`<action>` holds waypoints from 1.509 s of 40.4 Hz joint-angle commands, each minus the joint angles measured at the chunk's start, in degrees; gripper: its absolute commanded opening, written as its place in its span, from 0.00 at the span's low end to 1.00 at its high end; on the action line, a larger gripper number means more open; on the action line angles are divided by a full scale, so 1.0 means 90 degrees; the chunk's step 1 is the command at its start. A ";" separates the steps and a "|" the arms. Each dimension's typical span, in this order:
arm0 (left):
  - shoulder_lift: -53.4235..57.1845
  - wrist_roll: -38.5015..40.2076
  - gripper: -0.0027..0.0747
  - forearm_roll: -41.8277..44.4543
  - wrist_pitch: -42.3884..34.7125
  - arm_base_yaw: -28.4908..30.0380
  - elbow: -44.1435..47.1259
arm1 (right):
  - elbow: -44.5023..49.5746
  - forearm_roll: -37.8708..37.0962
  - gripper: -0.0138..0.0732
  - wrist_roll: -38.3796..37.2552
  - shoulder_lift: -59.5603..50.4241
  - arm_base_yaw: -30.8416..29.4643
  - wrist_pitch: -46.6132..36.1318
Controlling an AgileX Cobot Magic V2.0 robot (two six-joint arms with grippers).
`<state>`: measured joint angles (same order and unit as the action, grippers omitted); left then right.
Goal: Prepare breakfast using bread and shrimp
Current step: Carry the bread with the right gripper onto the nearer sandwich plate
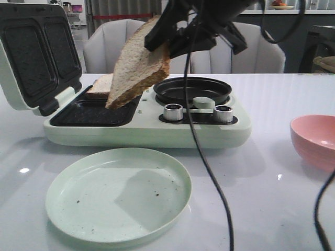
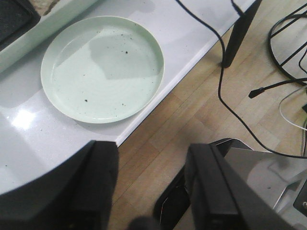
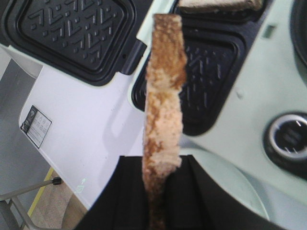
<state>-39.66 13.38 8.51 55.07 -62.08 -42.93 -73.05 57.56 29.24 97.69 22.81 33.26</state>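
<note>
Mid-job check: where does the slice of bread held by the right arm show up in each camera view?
Front view: the held slice hangs tilted from the right gripper, above the sandwich maker's near tray.
Left wrist view: not in it; it shows the green plate, a corner of the sandwich maker and the left gripper.
Right wrist view: edge-on, centre.
Shared landmark: the sandwich maker, seen in all three.

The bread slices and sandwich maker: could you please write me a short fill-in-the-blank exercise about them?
1. The right gripper holds a bread slice above the open sandwich maker, and this slice hangs ____ rather than lying flat.
2. A second bread slice already lies in the ____ cooking compartment, seen from the front.
3. The green plate in front of the sandwich maker holds only ____.
4. The bowl at the table's right edge is ____ in colour.

Missing words: tilted; rear; crumbs; pink
</note>
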 commanded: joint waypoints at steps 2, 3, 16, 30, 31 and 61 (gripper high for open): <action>0.0021 0.0013 0.54 0.0071 -0.0392 -0.0051 -0.0165 | -0.0825 0.0356 0.23 0.0088 0.0295 0.0153 -0.0149; 0.0021 0.0013 0.54 0.0071 -0.0392 -0.0051 -0.0165 | -0.0942 0.0375 0.23 0.0088 0.0437 0.0163 -0.0149; 0.0021 0.0013 0.54 0.0059 -0.0402 -0.0051 -0.0165 | -0.2379 0.0946 0.24 0.0088 0.1790 0.0227 -0.0025; 0.0021 0.0013 0.54 0.0059 -0.0402 -0.0051 -0.0165 | -0.2865 0.1149 0.41 0.0088 0.2458 0.0351 -0.0101; 0.0021 0.0013 0.54 0.0059 -0.0402 -0.0051 -0.0165 | -0.2865 0.1149 0.45 0.0088 0.2458 0.0362 -0.0135; 0.0021 0.0013 0.54 0.0046 -0.0402 -0.0051 -0.0165 | -0.3351 0.0524 0.80 0.0612 0.2233 -0.0512 0.1452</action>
<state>-39.66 13.27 8.51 54.95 -62.08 -42.93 -100.62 61.52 31.43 123.33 19.26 42.93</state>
